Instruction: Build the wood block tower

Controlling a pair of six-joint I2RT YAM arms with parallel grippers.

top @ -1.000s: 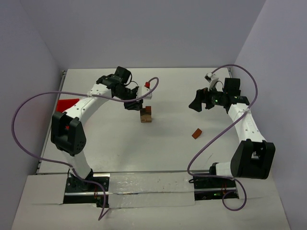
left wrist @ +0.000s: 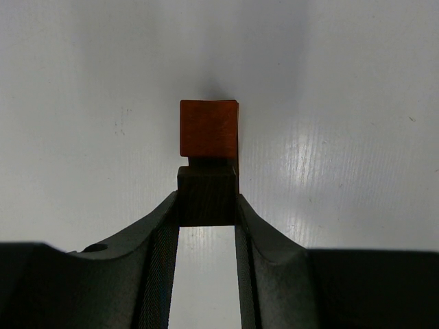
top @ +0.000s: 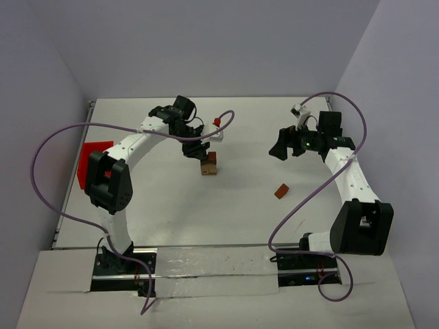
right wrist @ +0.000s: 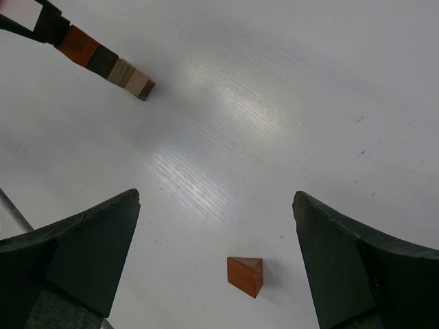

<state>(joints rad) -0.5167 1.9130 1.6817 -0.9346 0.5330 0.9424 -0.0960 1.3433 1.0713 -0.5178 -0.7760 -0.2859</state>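
The wood block tower stands mid-table, a short stack of tan, dark and reddish-brown cubes; it also shows in the right wrist view. My left gripper is right above it, shut on a dark brown block held at the fingertips. That block sits on or just over the tower's reddish-brown top block; I cannot tell if they touch. My right gripper is open and empty, hovering at the right. A reddish-brown wedge block lies loose on the table below it, between the open fingers in the right wrist view.
A red plastic bin sits at the table's left edge behind the left arm. Purple cables loop out from both arms. Grey walls close in the table at the back and on both sides.
The left arm has swung right and its gripper has shifted slightly right, closer over the tower. The right arm and the wedge have not moved.
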